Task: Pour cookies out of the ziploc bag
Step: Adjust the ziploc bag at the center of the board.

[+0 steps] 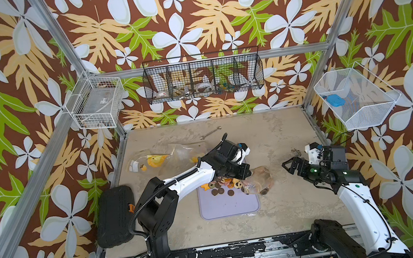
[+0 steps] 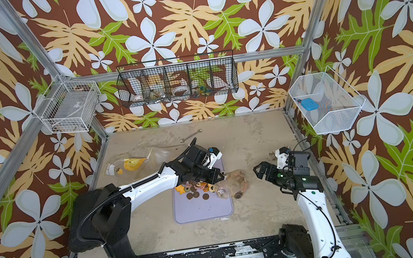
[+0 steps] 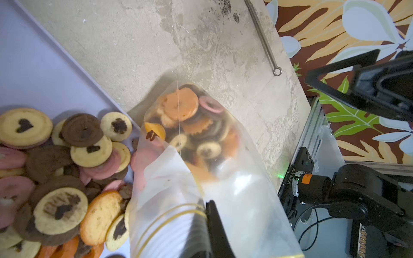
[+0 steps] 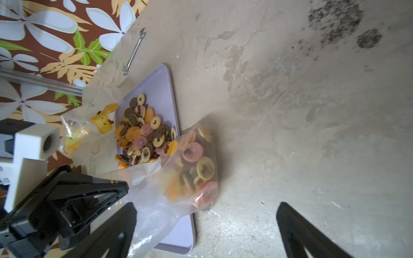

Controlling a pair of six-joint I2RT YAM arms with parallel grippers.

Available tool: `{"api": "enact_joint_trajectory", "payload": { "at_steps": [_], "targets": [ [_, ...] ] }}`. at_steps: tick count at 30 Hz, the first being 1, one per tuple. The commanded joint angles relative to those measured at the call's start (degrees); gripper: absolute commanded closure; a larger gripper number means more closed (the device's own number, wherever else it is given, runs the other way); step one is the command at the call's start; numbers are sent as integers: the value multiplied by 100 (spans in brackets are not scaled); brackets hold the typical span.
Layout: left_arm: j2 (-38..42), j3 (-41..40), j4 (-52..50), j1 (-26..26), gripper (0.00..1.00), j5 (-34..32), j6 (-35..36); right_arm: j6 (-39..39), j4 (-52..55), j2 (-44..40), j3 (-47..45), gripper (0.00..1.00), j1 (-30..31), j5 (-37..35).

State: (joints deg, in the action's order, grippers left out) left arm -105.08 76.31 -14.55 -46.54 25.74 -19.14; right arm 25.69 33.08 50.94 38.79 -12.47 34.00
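Cookies [image 1: 225, 186] lie in a loose heap on the far half of the lilac tray [image 1: 229, 206], brown, tan, pink and orange. A good share still sits in the ziploc bag [image 1: 258, 180], bunched at its closed end, which sags just right of the tray's edge. The left gripper [image 1: 245, 173] is clenched on the bag at its yellow zip strip, over the heap. The right gripper [image 1: 288, 168] hangs released, jaws wide, near the bag's right side but apart from it.

Pouring looks partway done. As I judge it, the filled end sits lower than the mouth, so nothing more will slide out. That end should be raised above the zip, perhaps by the free gripper pinching a bottom corner, with the mouth kept over the tray and tilted slowly.

The tabletop [image 1: 269, 131] is mottled beige and stained. A wrench [image 1: 210, 133] lies far back, a second clear bag [image 1: 149, 161] with yellow pieces far left, and a black case [image 1: 114, 215] at the left edge. Floral wallpaper and wire baskets surround it.
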Motion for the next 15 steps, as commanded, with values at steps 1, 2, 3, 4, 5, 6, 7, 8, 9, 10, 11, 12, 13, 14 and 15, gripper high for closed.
{"api": "enact_joint_trajectory", "payload": {
  "at_steps": [1,2,3,4,5,6,7,8,9,10,11,12,13,14,15],
  "targets": [
    [135,-68,452,14,100,105,-29,189,-453,82,-124,0,-1,624],
    [129,-20,446,14,100,94,-22,220,-528,160,-168,0,-3,722],
    [100,60,431,14,100,88,-25,213,-524,234,-163,0,-2,768],
    [44,195,405,19,100,108,-34,168,-469,313,-128,0,-9,749],
    [-50,395,371,15,100,133,-50,102,-374,378,-50,0,-10,684],
    [-154,565,338,14,100,169,-70,53,-307,401,-7,0,-2,583],
    [-299,850,235,14,100,221,-73,16,-209,389,70,0,-2,401],
    [-481,1173,121,14,100,290,-75,6,-143,369,122,0,-5,248],
    [-627,1436,34,7,100,357,-88,6,-113,335,152,0,-9,154],
    [-782,1731,-54,5,100,434,-123,-1,-66,325,184,0,-10,77],
    [-909,1976,-124,-2,100,518,-159,-3,-33,315,209,0,-8,26],
    [-986,2183,-184,-17,100,581,-186,-3,-21,324,216,0,-6,10],
    [-1027,2359,-247,-49,100,595,-196,5,-6,329,219,0,-5,9],
    [-1011,2457,-283,-80,100,601,-196,-3,-5,349,211,0,-3,3],
    [-962,2486,-295,-113,100,624,-196,-7,5,366,208,0,-10,3]
  ]
}}
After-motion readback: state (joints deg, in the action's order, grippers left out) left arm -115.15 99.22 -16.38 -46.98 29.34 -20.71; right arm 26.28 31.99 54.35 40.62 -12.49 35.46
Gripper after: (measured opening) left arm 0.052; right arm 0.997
